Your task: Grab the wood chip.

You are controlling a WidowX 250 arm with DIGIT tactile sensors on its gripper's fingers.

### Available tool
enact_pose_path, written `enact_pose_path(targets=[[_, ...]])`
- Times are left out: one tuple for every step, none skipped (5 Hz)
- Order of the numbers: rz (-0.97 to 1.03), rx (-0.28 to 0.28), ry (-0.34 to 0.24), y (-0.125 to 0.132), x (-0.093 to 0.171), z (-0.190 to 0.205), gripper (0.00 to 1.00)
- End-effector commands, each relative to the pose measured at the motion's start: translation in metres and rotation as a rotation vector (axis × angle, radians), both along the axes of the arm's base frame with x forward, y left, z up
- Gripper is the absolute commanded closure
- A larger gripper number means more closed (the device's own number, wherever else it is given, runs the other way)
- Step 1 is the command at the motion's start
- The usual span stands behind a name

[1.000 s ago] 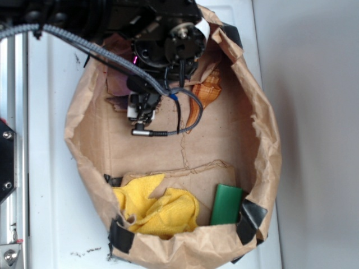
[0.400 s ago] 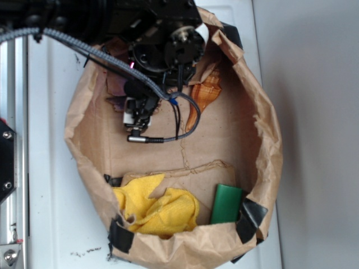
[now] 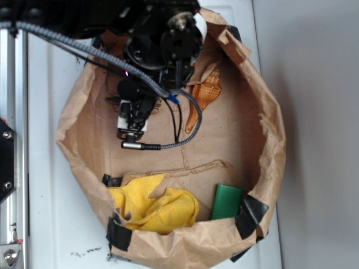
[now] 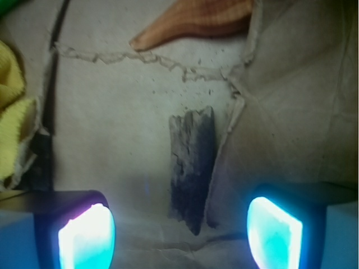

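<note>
**Hand spread over the wood chip**

Hand [image 4: 180,232] hangs low inside the paper bag [image 3: 266,140], its two glowing fingertips [image 4: 87,238] set wide apart at the bottom of the wrist view, pinching nothing. Between them, slightly nearer the right pad, lies the wood chip [image 4: 192,168]: a flat, dark grey-brown sliver with streaky grain and jagged ends, lying lengthwise on the brown paper floor, its near end reaching down between the pads without touching either. A torn paper seam [image 4: 168,61] runs across the floor just beyond the chip, and a fold of paper rises beside its right edge. Farther on, the pointed tip of the orange-tan seashell [image 4: 190,22] pokes in from the top edge. A yellow cloth [image 4: 11,112] shows at the left border.

From outside, the black arm [image 3: 162,39] and its looped cable hide the chip. The shell sits just right of the arm; the cloth and a green block [image 3: 227,202] lie at the bag's near end, on the paper floor [image 3: 50,224].
</note>
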State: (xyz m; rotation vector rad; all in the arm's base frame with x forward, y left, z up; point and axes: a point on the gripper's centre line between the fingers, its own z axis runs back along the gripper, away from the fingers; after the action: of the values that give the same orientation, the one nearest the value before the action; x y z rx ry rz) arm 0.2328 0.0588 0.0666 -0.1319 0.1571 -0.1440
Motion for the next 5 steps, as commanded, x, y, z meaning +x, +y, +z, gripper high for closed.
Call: enact_pose_path(targets=[[0.007, 0.059, -0.068, 0.000, 0.020, 0.001, 0.00], [0.015, 0.069, -0.068, 0.004, 0.023, -0.005, 0.00], [0.016, 0.109, -0.071, 0.005, 0.026, -0.019, 0.00], [0.015, 0.138, -0.069, 0.008, 0.027, -0.027, 0.00], [0.015, 0.163, -0.080, 0.012, 0.027, -0.035, 0.00]])
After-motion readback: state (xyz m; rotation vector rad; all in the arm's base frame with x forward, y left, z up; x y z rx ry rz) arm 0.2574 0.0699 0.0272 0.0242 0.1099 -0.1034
